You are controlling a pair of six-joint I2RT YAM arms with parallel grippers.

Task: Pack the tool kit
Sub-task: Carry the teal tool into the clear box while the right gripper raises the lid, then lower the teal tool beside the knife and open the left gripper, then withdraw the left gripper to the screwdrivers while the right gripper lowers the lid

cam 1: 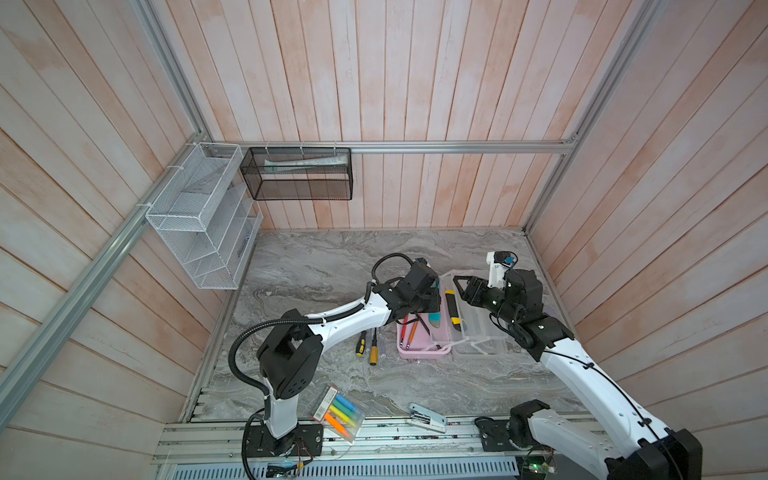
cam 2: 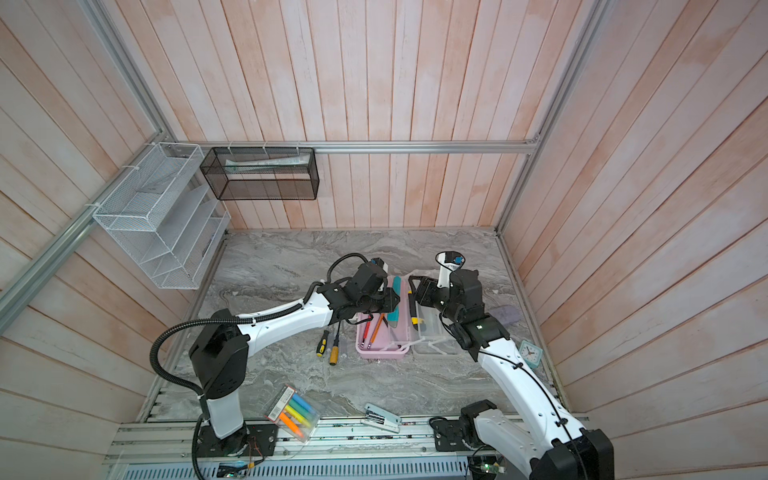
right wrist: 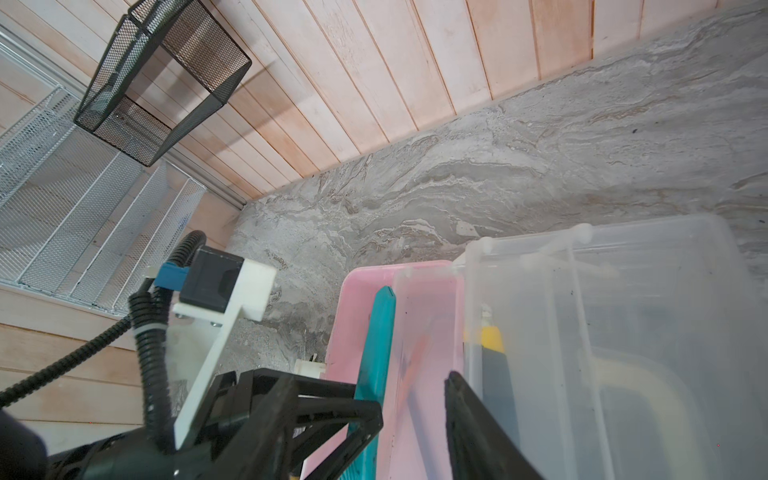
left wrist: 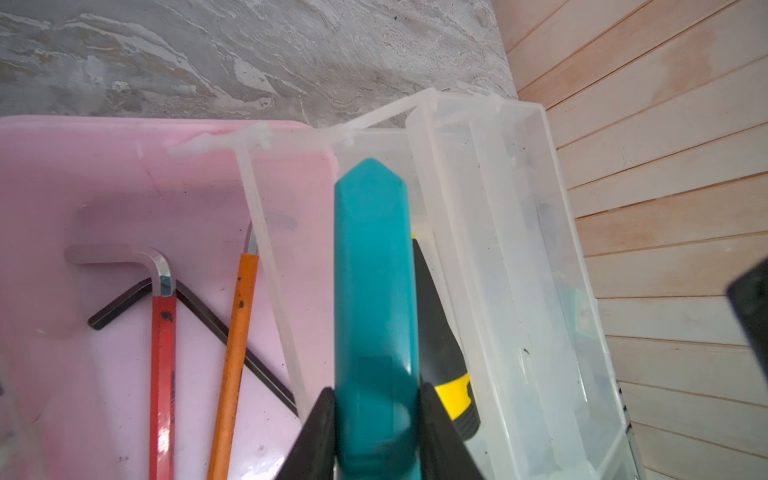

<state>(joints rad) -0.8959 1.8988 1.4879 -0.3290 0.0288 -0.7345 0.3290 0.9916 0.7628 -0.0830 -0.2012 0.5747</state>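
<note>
1. Highlighters (cam 1: pixel 338 415) in a clear pack and a white stapler (cam 1: pixel 428 417) lie at the bottom of the frame; neither belongs to the kit.
2. Two screwdrivers (cam 1: pixel 368 347) lie unpacked, just left of the pink box (cam 1: pixel 419 353) at lower centre.
3. Inside the box lie three hex keys (left wrist: pixel 162 340); a yellow-black knife (cam 1: pixel 453 309) sits in the clear tray (cam 2: pixel 432 336).
4. Left gripper (left wrist: pixel 376 419) is clamped on a teal utility knife (left wrist: pixel 374 291) above the tray. Packing looks about half done, with closing yet to come.
5. Right gripper (right wrist: pixel 413 399) has its jaws apart at the tray; whether it grips anything, I cannot tell.
6. Beyond lie the grey marbled tabletop (cam 1: pixel 324 266) and plank walls (cam 1: pixel 415 83), with a white mesh rack (cam 1: pixel 195 216) and a black mesh basket (cam 1: pixel 299 174) at upper left.
</note>
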